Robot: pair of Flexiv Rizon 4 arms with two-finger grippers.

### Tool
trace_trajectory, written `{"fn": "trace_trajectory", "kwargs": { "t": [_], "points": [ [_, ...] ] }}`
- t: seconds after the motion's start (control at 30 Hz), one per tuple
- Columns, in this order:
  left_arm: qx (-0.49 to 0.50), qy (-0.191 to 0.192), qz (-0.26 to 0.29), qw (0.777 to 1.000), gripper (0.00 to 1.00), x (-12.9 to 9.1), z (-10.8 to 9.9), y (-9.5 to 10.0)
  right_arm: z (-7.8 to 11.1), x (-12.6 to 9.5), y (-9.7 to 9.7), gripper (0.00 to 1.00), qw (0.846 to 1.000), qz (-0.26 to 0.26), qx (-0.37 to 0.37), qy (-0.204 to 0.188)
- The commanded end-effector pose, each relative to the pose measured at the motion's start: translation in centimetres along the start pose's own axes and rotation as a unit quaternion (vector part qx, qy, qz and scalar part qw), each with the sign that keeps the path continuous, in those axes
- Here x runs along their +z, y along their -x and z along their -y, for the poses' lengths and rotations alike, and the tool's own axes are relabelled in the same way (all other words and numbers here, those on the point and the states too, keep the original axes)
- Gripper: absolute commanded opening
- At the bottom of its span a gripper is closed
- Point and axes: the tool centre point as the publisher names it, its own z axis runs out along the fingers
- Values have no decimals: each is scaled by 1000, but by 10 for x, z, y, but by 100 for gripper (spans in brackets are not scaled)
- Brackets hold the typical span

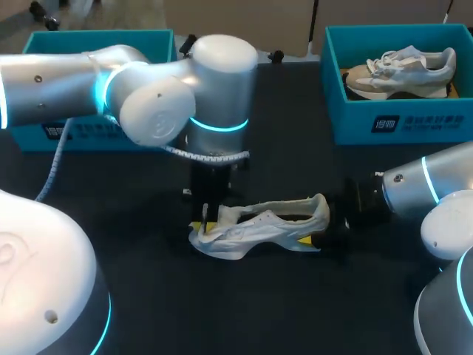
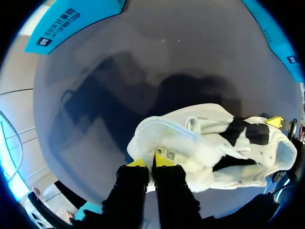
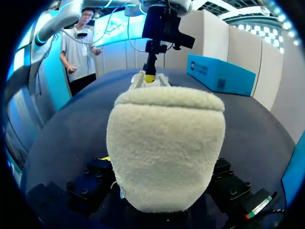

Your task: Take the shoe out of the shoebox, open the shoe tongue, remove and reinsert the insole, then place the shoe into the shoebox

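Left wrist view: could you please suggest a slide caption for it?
Left tool pinching the white shoe at its labelled tongue, on the dark table.

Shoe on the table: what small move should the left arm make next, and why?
Probably the left gripper should ease the tongue up and back toward the toe. Its tips look pinched on the tongue's labelled edge, the right gripper sits at the heel of the shoe, and the mouth looks only partly open.

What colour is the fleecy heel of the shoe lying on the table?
Cream-white; the fleecy heel of the white shoe shows best in the right wrist view.
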Motion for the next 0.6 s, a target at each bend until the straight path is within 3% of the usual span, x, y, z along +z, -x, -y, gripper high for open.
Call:
{"fn": "trace_trajectory", "kwargs": {
  "t": [0.03, 0.13, 0.17, 0.23, 0.6],
  "points": [
    [-1, 3, 6, 1000, 31, 11, 2, -4, 4, 0, 2, 0, 1000, 1, 0, -2],
    [-1, 0, 4, 1000, 55, 7, 1, 1, 4, 0, 2, 0, 1000, 1, 0, -2],
    [4, -4, -4, 1000, 75, 3, 0, 2, 4, 0, 2, 0, 1000, 1, 0, -2],
    [15, -11, -17, 1000, 98, -6, -1, 4, 4, 0, 2, 0, 1000, 1, 0, -2],
    [146, -65, -85, 983, 100, -65, -6, -6, 4, 0, 2, 0, 1000, 1, 0, -2]
  ]
}}
